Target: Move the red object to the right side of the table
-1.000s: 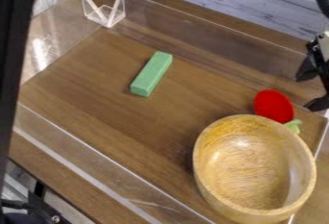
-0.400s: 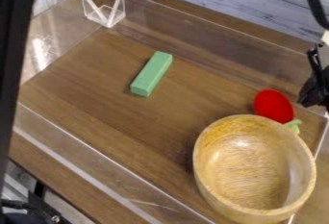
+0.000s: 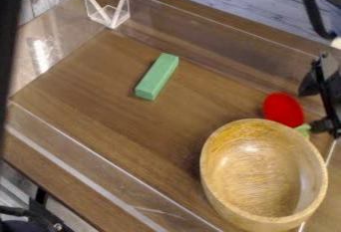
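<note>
One claw (image 3: 324, 99), now nearer the red object (image 3: 281, 110), jaw state unclear.

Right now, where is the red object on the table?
In the camera view, the red object lies near the right edge of the table, just above the wooden bowl and beside the gripper.

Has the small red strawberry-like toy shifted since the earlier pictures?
No. The small red strawberry-like toy sits in the same spot, just beyond the round wooden bowl's rim, at the table's right side.
</note>
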You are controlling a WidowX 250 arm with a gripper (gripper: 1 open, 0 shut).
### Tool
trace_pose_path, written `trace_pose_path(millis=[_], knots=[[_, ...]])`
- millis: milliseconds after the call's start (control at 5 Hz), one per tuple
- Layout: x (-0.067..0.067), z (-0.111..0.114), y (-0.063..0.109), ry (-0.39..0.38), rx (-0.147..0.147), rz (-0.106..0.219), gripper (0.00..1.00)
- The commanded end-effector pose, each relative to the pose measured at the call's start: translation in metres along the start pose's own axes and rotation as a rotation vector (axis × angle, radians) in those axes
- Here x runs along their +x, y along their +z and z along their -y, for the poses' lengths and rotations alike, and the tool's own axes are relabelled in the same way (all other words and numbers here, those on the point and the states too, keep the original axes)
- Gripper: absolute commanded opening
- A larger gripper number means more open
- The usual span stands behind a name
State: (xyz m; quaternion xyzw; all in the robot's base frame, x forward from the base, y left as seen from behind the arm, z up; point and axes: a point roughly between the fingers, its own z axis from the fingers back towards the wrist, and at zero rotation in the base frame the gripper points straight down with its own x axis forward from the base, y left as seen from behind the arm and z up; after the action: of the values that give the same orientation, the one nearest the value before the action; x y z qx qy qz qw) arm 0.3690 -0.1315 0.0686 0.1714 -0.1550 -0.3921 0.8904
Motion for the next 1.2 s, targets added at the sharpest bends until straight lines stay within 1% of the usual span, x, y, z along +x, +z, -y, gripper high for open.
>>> trace_pose_path(millis=[0, 200, 400, 600, 800, 1000], knots=[[-0.011, -0.039, 0.044, 0.063, 0.065, 0.117, 1.00], [-0.035, -0.074, 0.068, 0.134, 0.076, 0.136, 1.00], [-0.065, -0.107, 0.077, 0.239, 0.099, 0.111, 1.00], [-0.100, -0.134, 0.071, 0.438, 0.138, 0.024, 1.00], [-0.131, -0.155, 0.063, 0.666, 0.163, -0.065, 1.00], [-0.159, -0.181, 0.057, 0.819, 0.189, -0.127, 1.00]])
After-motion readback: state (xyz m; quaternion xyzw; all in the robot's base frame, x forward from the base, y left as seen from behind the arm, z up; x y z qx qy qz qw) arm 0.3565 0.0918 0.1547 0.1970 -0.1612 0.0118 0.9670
